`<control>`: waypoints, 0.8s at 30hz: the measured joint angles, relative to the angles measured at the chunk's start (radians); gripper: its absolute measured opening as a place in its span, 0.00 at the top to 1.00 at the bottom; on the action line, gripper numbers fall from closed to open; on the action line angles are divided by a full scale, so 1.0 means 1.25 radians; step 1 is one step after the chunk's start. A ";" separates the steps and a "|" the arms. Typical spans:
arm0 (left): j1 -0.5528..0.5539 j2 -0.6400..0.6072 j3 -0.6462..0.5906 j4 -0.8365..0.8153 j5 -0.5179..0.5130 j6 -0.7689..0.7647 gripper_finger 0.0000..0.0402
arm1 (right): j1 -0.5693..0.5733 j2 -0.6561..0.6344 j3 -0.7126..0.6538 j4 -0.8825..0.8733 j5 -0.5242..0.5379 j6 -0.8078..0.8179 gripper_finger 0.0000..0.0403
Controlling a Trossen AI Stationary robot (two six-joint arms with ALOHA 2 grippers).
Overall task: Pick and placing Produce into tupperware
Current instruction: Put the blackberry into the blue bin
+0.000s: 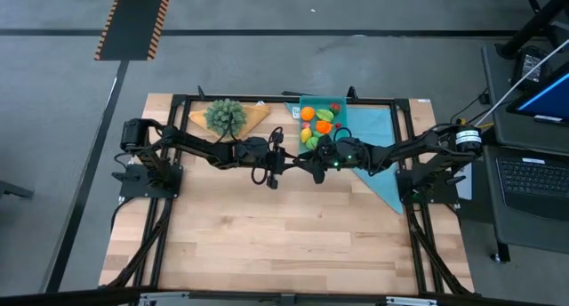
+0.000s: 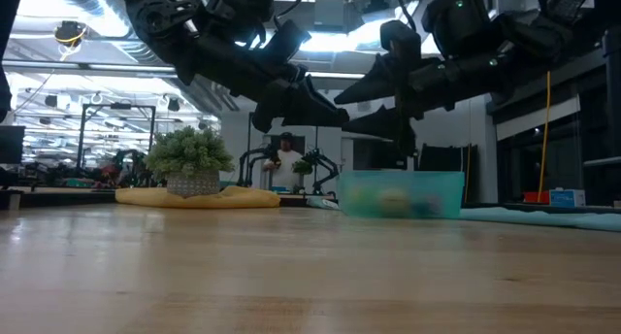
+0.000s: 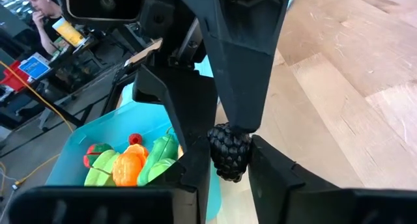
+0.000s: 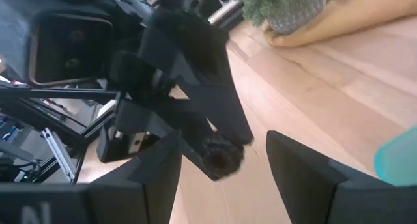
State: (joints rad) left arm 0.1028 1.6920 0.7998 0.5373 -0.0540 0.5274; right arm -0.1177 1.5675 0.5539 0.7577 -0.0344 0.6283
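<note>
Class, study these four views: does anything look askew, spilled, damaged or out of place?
Nothing looks spilled or damaged. One oddity: a dark bumpy produce piece is pinched in the left gripper above bare wood beside the tupperware, right in front of the open right gripper.

Light wooden plank table (image 1: 267, 244) with black frame rails, tan folded cloth (image 1: 258, 116) at far edge carrying bushy green plant (image 1: 225, 116), light-blue cloth (image 1: 378, 159) at far right, translucent teal tupperware (image 1: 340, 104) resting on cloth, near half of tabletop bare wood
</note>
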 joint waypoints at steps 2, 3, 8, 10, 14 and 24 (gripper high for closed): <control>0.000 0.000 0.000 0.000 0.000 0.000 0.82 | 0.000 0.000 0.000 0.004 0.000 -0.004 0.44; 0.000 0.000 0.000 0.000 0.000 0.000 0.82 | 0.000 0.000 0.000 0.003 0.000 -0.004 0.44; 0.000 0.000 0.000 0.000 0.000 0.000 0.79 | 0.000 0.000 0.000 0.003 0.000 -0.004 0.44; 0.000 0.000 0.000 0.000 0.000 0.000 0.79 | 0.001 0.000 0.000 0.005 0.006 -0.004 0.44; 0.000 0.000 0.000 0.000 0.000 0.000 0.82 | 0.003 0.007 0.000 0.006 0.011 -0.005 0.44; 0.000 0.000 0.000 -0.007 0.000 0.000 0.80 | 0.003 0.050 0.001 0.060 0.011 -0.006 0.44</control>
State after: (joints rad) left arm 0.1028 1.6920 0.7994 0.5283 -0.0544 0.5270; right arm -0.1135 1.6296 0.5552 0.8325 -0.0200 0.6202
